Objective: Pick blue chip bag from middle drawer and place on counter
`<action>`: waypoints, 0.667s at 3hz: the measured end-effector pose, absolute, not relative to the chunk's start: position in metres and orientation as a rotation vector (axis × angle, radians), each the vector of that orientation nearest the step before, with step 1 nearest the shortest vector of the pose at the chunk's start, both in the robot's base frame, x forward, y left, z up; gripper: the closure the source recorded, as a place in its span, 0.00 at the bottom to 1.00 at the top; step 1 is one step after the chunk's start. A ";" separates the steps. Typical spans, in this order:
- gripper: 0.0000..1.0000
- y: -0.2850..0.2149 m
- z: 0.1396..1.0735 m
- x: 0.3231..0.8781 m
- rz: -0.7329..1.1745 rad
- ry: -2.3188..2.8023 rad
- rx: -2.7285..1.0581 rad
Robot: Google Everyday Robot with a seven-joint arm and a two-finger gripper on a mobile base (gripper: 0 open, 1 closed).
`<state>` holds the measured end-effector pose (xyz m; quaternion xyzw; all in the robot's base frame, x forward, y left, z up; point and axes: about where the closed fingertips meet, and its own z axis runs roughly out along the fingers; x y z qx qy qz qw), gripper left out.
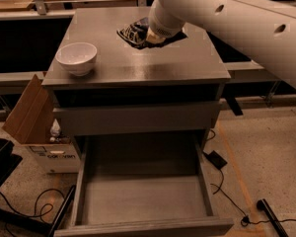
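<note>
Crosswise, bag point(132, 33) beneath end effector point(154, 35)

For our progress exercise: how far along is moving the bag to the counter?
Nearly done: the bag is still up at the gripper, above the counter; the open drawer holds nothing. In hand: the gripper is up above the counter, at the bag's middle. Left: getting the bag down onto the counter and withdrawing the arm.

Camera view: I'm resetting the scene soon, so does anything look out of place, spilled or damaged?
Nothing looks spilled or broken. The drawer stands pulled out and empty. The crumpled bag is up above the counter, with the gripper at it. The bowl sits upright. A box at the left has its flap gaping.
</note>
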<state>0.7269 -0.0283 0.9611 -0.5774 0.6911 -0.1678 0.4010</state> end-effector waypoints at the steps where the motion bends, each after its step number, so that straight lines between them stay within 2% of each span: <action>1: 0.35 -0.028 0.961 0.726 -0.424 1.746 -1.461; 2: 0.12 -0.027 0.962 0.726 -0.424 1.745 -1.462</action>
